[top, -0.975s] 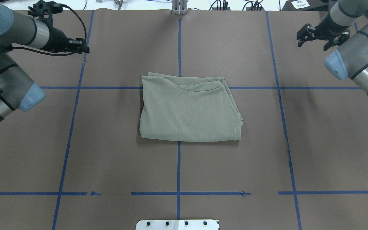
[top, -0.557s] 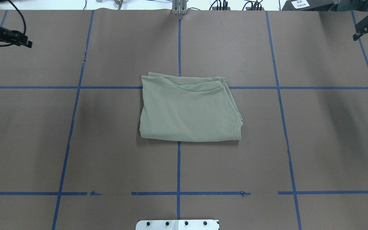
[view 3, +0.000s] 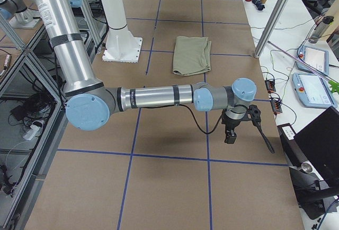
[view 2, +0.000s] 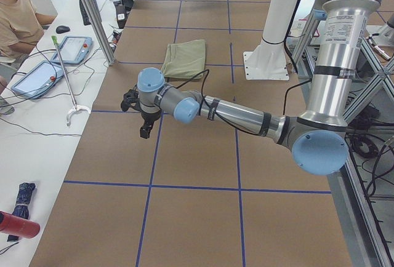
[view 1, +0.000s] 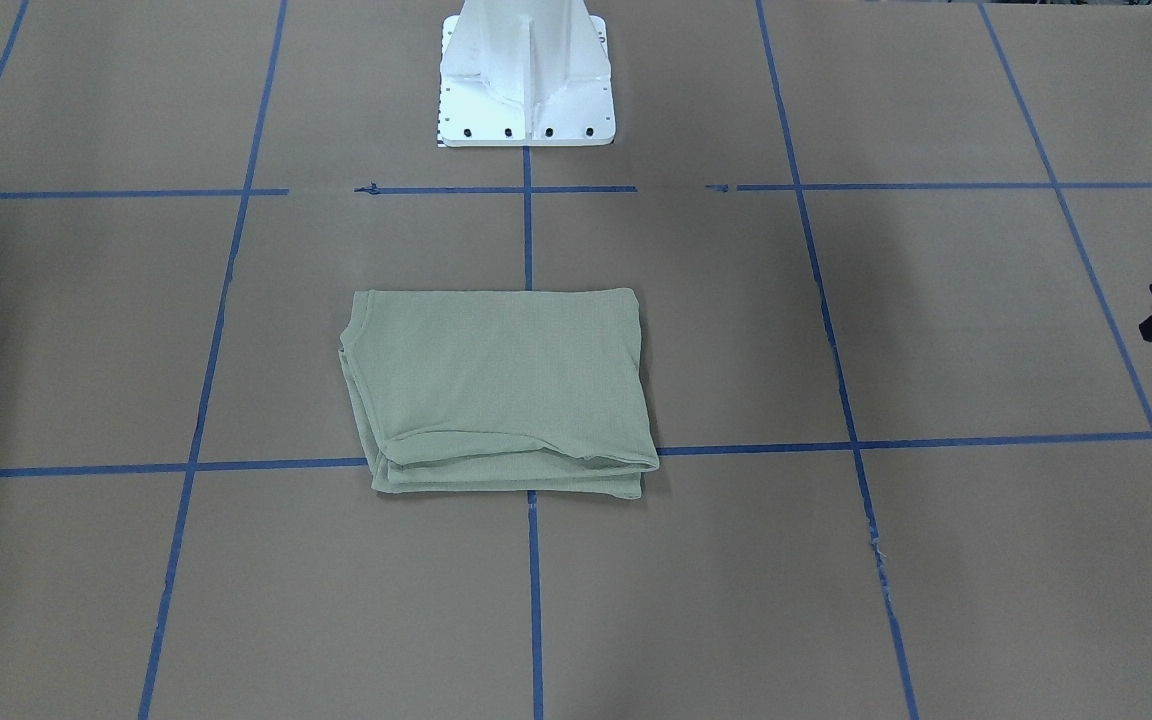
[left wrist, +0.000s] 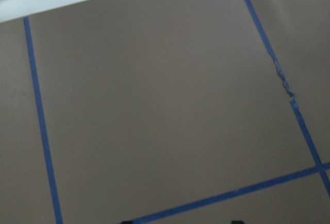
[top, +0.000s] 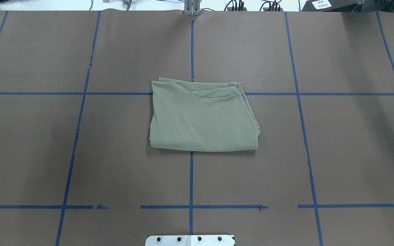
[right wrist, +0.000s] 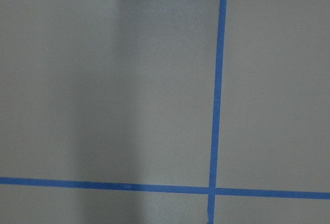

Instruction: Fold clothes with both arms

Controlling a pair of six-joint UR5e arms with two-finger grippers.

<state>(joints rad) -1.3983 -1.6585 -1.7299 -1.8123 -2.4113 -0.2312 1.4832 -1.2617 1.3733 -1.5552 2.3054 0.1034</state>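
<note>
Brown paper covers the table (top: 46, 153), marked into large squares by blue tape lines (top: 191, 177).

At the far left, the left arm (view 2: 234, 114) reaches out high over bare paper, well apart from the garment. Its pincer, the left gripper (view 2: 145, 128), points down at the table and carries nothing. Its jaws are apart, though the front view cuts it off at the frame edge.

In the middle lies the sage-green shirt (top: 202, 118), folded into a flat, oblong packet across a tape crossing, a little way in front of the white base (view 1: 526, 80). Its stacked edges face away from the robot. We judge the folding done or almost done, and think the arms stand wide so that nothing disturbs the packet.

At the far right, the right arm (view 3: 153, 96) stretches out in the same way, with the right gripper (view 3: 231, 134) hanging empty well above the paper. It shows only in the side view, with its jaws wide open.

Much is hidden. The sleeves are tucked inside the folds, no neck tag or logo shows, and we cannot count the layers. The overhead view shows no arm at all. The right wrist camera shows only paper and tape; the left one also shows some white desk and the gripper's fingertips.
</note>
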